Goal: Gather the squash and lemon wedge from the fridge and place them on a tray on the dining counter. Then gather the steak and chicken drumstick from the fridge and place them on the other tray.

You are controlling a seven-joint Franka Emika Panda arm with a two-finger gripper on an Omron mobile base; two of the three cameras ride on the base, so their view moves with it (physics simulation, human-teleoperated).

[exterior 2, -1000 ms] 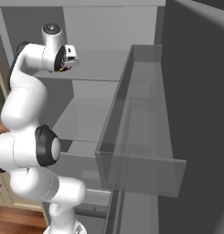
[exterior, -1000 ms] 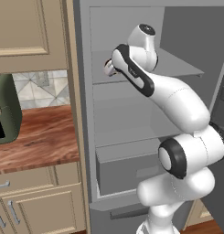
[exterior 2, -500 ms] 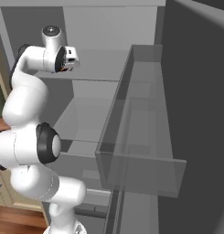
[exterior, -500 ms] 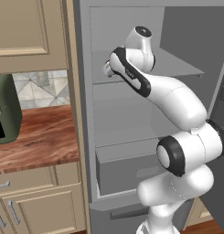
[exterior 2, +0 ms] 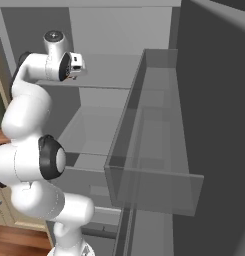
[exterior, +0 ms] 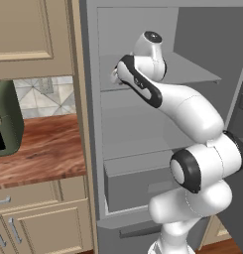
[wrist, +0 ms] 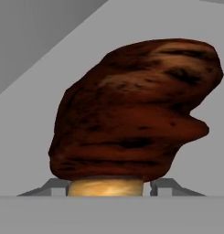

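Observation:
The chicken drumstick, dark browned meat with a tan bone end, lies on a grey shelf of the fridge right in front of my hand. My gripper sits at its bone end, with one fingertip on each side of the bone, still open. In the left base view my arm reaches up to the left end of the upper shelf, where the gripper is mostly hidden behind the wrist. The hand also shows from the right base.
The open fridge door with its clear bin stands close on my right. A grey drawer sits low in the fridge. To the left are a wood-grain counter, a dark green appliance and beige cabinets.
The hand has edged slightly left and deeper along the upper shelf. The rest of the arm and the base have barely moved.

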